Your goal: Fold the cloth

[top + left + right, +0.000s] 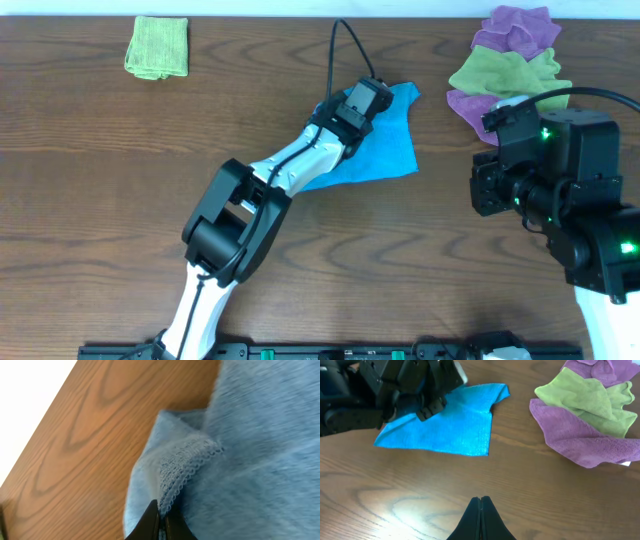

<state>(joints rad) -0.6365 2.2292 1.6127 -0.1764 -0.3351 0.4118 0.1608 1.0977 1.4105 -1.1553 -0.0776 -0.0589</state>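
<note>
Your left tool [161, 509] gripped the cloth [390, 145] by its hem. Your right tool [480, 503] hung closed above the counter [395, 510].

The cloth [385, 140] lies on the table [100, 200], right of the middle and toward the far edge. The left arm [270, 180] reaches over its left part from the near side, with the left gripper [161, 516] at its hem. A folded cloth [158, 47] lies far left. A heap of cloths [510, 65] lies far right, well apart from the cloth, with the right arm [560, 190] just before it.
</note>
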